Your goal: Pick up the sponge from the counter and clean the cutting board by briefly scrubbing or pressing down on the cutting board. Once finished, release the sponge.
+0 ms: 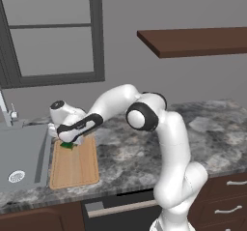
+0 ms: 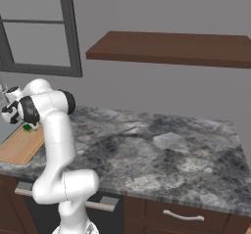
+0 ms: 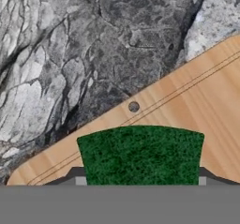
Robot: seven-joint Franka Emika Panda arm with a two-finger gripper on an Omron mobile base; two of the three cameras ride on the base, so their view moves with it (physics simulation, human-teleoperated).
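Observation:
The dark green sponge (image 3: 140, 155) sits between my gripper's (image 3: 140, 182) two fingertips, and the jaws are shut on its sides. It rests at the far end of the light tan cutting board (image 3: 206, 101), close to the board's small hole. From the left base view, the gripper (image 1: 70, 143) presses the sponge (image 1: 67, 147) down onto the far end of the cutting board (image 1: 76, 169), which lies on the granite counter (image 1: 140, 150). In the right base view a green corner of the sponge (image 2: 28, 127) peeks out beside the arm, above the cutting board (image 2: 18, 149).
A grey metal sink (image 1: 21, 152) with a tap lies just left of the board. A dark brown wall shelf (image 1: 193, 41) hangs above the counter on the right. A window (image 1: 53, 32) is behind the sink. Drawers (image 1: 226, 196) sit under the counter's front edge.

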